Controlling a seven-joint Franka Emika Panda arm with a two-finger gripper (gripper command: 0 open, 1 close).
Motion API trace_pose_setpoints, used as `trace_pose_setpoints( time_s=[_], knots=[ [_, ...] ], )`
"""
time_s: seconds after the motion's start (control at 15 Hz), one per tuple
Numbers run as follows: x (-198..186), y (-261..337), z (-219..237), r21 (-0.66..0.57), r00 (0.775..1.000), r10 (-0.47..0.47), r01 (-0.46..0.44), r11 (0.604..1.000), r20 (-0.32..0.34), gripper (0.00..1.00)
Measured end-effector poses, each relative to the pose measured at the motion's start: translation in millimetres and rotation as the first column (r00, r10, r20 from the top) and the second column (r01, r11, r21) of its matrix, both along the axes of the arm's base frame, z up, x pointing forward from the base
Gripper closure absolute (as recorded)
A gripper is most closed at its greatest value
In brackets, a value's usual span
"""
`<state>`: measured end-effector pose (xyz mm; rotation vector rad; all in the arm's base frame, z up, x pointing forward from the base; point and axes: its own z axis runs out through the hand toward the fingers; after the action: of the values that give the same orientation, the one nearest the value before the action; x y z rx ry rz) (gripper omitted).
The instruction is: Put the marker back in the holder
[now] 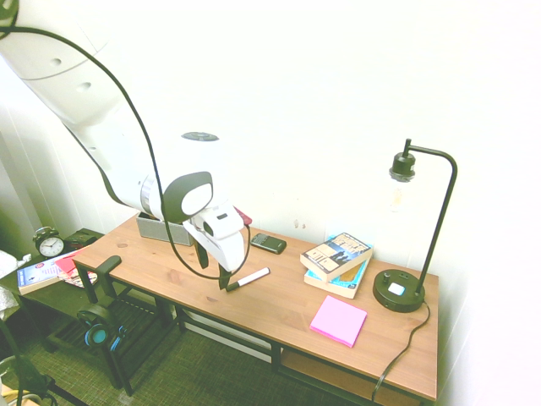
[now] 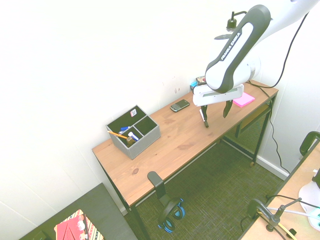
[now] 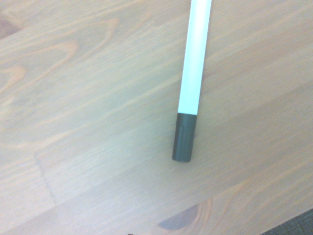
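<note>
1. Nearest to us, the blue-and-black headphones (image 2: 171,214) hang below the desk's near edge, over on the left.
2. On the right we've got the pink sticky notes (image 1: 338,320) lying flat on the desk (image 1: 161,271).
3. Our marker (image 1: 253,278) lies on the wood around mid-desk, black cap pointing near and left. The gripper (image 2: 216,120) is right over it, fingers spread wide, nothing gripped. One finger looks close to the cap, but they don't touch.
4. Bit farther back: black phone (image 1: 268,244), then stacked books (image 1: 338,259) to its right, and the lamp (image 1: 399,290) at far right.
5. Far left, by the wall, sits the grey holder (image 2: 145,145), with an orange pencil (image 2: 117,134) leaning out.
</note>
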<state>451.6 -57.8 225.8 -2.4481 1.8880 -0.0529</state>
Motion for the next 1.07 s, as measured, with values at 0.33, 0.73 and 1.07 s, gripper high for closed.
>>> trace_pose_setpoints(
  time_s=[0.33, 0.73, 1.07],
  knots=[
    [24, -19, -32, 0.021, 1.000, -0.022, 0.022, 1.000, 0.003, 1.00],
    [51, -35, -44, 0.045, 1.000, -0.023, 0.022, 0.999, 0.020, 1.00],
    [61, -36, -65, 0.058, 1.000, -0.026, 0.025, 0.998, 0.002, 1.00]
  ],
)
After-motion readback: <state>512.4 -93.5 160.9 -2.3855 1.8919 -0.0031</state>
